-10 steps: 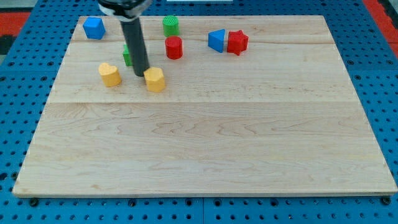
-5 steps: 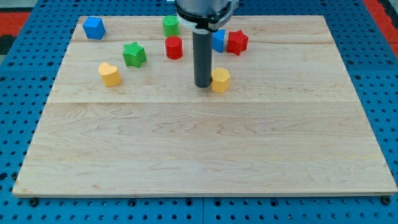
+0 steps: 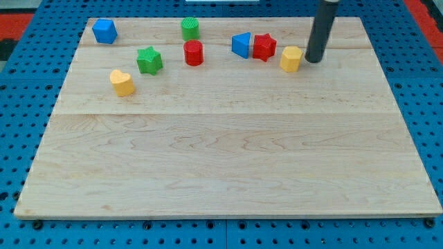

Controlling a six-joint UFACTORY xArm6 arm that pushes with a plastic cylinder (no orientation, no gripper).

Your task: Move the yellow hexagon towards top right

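Yellow hexagon [image 3: 291, 59] sat near the bench [image 3: 228, 166] top right, just right of the red star [image 3: 264, 46]. My tip [image 3: 315, 60] stood just beside its right side, wrong side for pushing right. No gripper, rod only.

Yellow hexagon [image 3: 291, 59] near board's [image 3: 228, 166] top right, just right of red star [image 3: 264, 46]. My tip [image 3: 313, 60] just beside hexagon on view's right. Blue triangular block [image 3: 241, 45] just left of star. Yellow heart [image 3: 122, 82] far left.
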